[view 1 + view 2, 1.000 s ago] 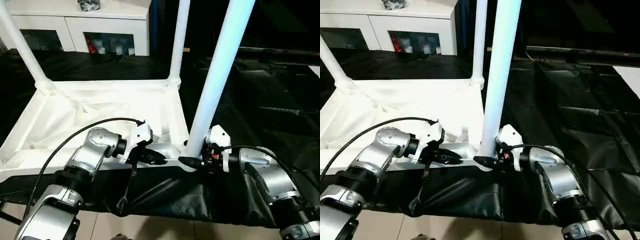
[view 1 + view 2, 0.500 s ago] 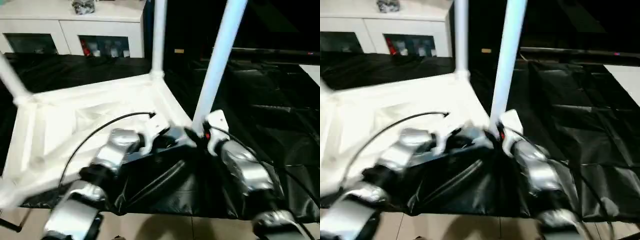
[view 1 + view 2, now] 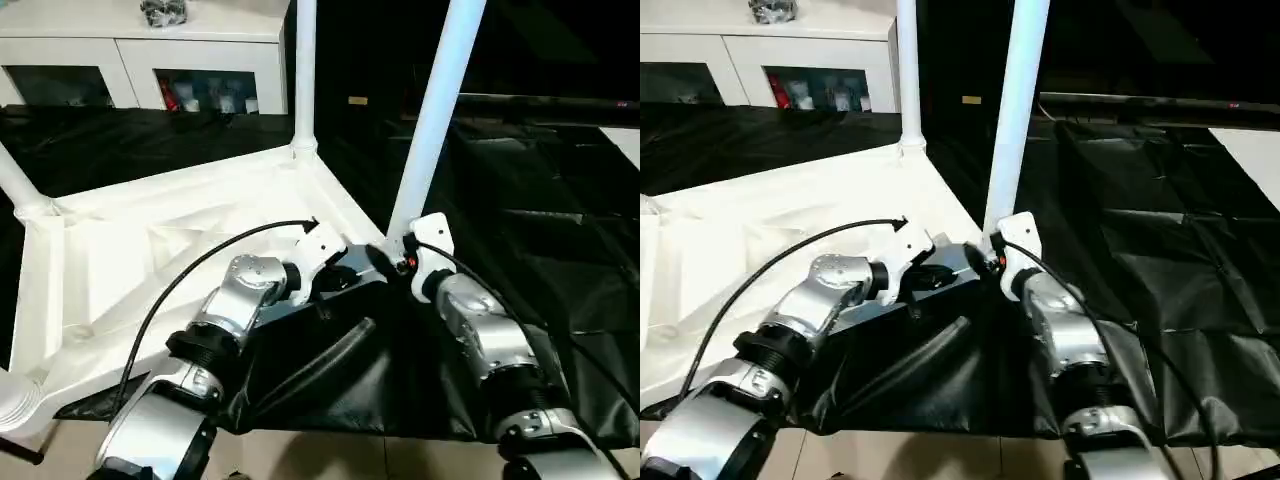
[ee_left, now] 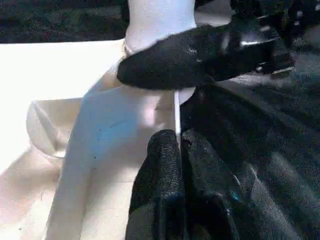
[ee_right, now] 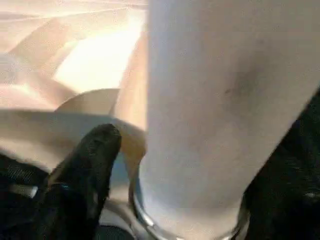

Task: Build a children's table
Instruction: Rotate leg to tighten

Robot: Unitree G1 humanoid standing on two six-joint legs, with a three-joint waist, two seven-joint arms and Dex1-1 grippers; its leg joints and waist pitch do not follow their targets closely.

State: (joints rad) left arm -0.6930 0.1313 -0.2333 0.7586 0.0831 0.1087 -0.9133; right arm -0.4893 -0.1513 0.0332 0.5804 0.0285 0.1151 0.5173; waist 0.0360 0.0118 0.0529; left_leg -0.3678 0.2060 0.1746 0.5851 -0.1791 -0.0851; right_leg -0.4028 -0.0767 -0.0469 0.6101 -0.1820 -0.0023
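— On the black sheet (image 3: pixel 520 200), what's lying there?
— The children's table (image 3: pixel 150 260), upside down, white, ribbed underside up, legs standing. Its near corner socket sits at about 6 o'clock from the nearest leg (image 3: pixel 432 120).
— And the left gripper (image 4: pixel 181 150)?
— Clenched tight, fingers pressed together, resting at the tabletop's rim just beside that corner.
— The right gripper (image 3: pixel 385 262)?
— At the foot of that leg, one black finger (image 5: pixel 80 175) on each side; whether it squeezes the leg, I cannot tell.
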